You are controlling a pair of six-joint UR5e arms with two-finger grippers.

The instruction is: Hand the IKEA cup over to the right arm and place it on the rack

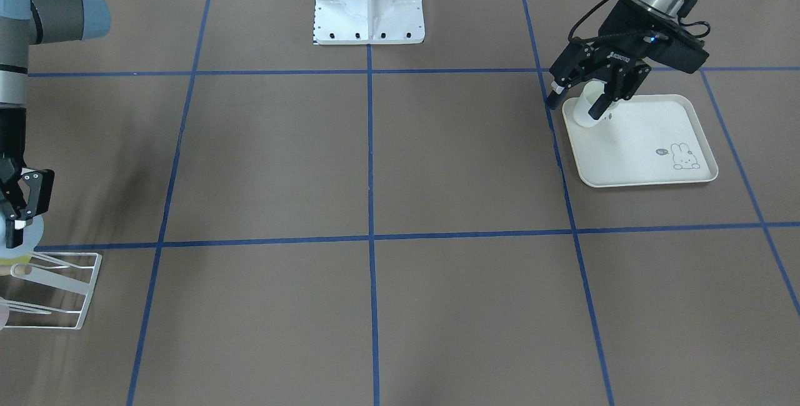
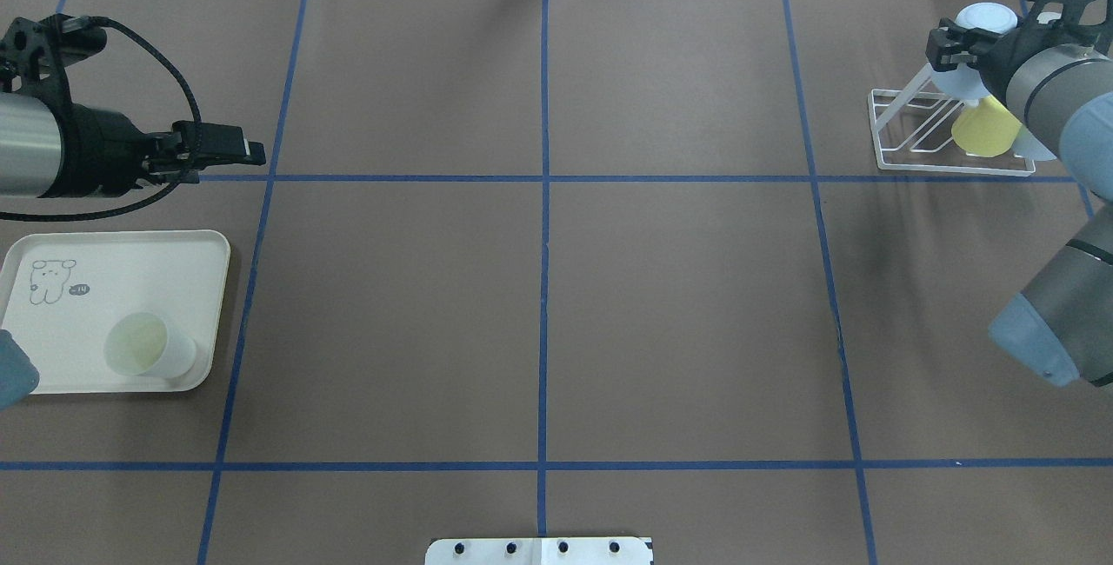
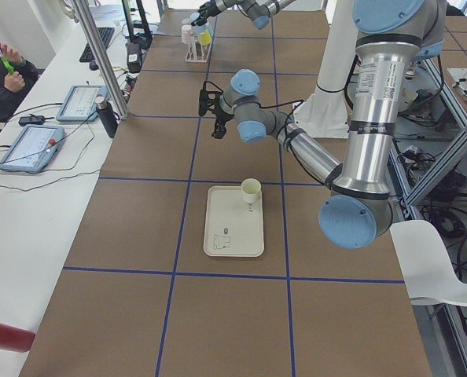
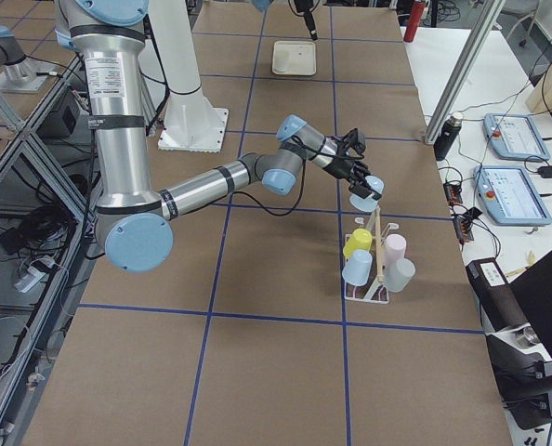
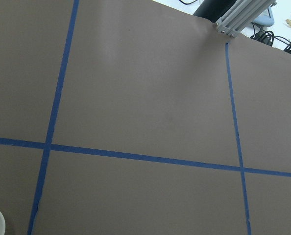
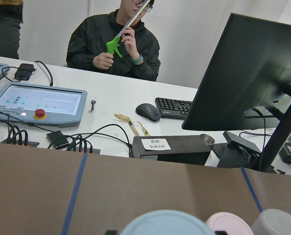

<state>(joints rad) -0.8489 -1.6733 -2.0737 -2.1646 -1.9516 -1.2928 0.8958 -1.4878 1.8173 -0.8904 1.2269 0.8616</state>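
Counter (image 2: 539,287): right fingers (image 2: 949,43) clamp blue cup (image 2: 984,19) over rack (image 2: 956,170), not hung; left fingers (image 1: 601,106) spread empty near tray (image 2: 130,269).

Soft, even light is falling from above on the table (image 2: 678,322), leaving only faint, smeared shadows: one beside the right arm (image 2: 1054,322) in the overhead view, another near the rack (image 1: 57,282) in the front-facing view. The cream tray (image 1: 637,143) is glaring pale. A dull sheen is showing on the far table in the left wrist view. In the right wrist view the near cup (image 6: 167,224) is blurring out of focus while the far desk (image 6: 111,105) is showing sharp.
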